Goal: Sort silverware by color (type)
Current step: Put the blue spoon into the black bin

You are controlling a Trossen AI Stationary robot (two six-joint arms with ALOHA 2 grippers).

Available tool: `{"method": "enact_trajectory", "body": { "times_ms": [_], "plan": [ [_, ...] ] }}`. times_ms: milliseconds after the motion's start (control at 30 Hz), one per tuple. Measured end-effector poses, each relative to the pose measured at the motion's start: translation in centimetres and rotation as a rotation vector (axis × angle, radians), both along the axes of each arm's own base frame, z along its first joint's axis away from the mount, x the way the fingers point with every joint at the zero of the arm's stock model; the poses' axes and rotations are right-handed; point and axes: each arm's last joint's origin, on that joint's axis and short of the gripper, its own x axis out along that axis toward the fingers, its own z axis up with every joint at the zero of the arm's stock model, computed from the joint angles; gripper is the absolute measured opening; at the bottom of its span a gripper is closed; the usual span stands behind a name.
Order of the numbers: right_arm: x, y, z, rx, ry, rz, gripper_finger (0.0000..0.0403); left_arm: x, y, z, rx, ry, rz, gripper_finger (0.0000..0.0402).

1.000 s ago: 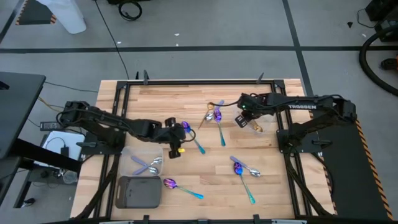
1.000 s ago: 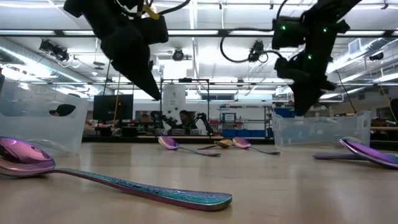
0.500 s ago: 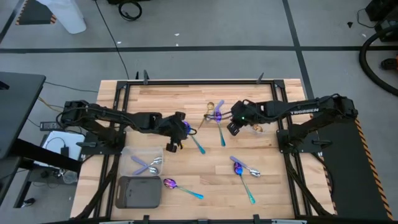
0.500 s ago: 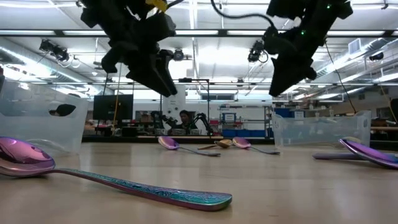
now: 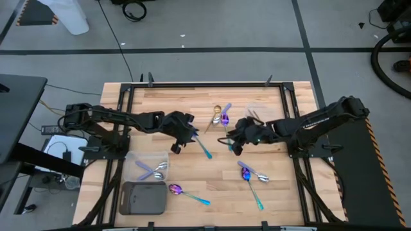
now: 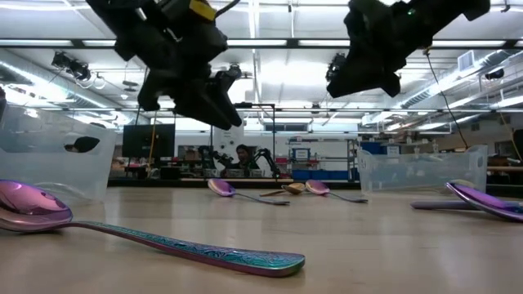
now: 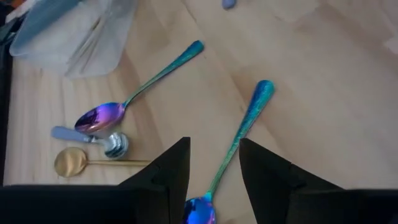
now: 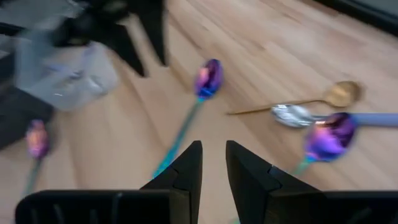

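An iridescent spoon [image 5: 200, 144] with a teal handle lies flat on the wood mid-table. My left gripper [image 5: 184, 133] hovers open above its bowl end, one finger on either side of the spoon's neck [image 7: 221, 174] without touching it. My right gripper [image 5: 233, 144] hangs open above the table beside that spoon's handle end [image 8: 169, 158], with nothing between its fingers. A second iridescent spoon [image 5: 227, 131], a gold spoon [image 5: 216, 114] and a silver-lavender one [image 7: 93, 138] lie in a cluster farther back. In the low view both grippers [image 6: 216, 110] [image 6: 343, 82] are well clear of the tabletop.
A clear tray [image 5: 148, 165] holding silver spoons stands at the near left, with a dark grey tray [image 5: 142, 197] in front of it. Another iridescent spoon [image 5: 187, 192] lies beside the grey tray. Two more spoons [image 5: 252, 176] lie near right. A second clear tray [image 6: 421, 170] stands at the right.
My right gripper has swung from the right-hand tray toward the table's left and near edge, tipping upward, and now hangs over the middle spoons. My left gripper has moved toward the far edge, rolled about its own axis, and now hangs over the iridescent spoon's bowl end.
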Motion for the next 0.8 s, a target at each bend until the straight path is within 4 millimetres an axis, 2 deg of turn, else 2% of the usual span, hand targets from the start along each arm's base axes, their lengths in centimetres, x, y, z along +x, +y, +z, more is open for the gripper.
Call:
{"method": "enact_trajectory", "body": {
  "times_ms": [233,467,800],
  "plan": [
    [-0.3,1.2,-1.3,0.049,-0.123,0.028,0.0083,0.0,1.1,-0.9,-0.09,0.045,0.146,0.0138],
    [0.1,1.8,-3.0,0.068,-0.09,0.028,0.0083,1.9,1.0,-3.4,-0.124,0.193,0.168,0.012],
    [2.1,3.5,-6.3,0.094,-0.071,0.052,0.0083,4.3,1.4,-5.2,-0.094,0.344,0.182,0.0133]
  ]
}}
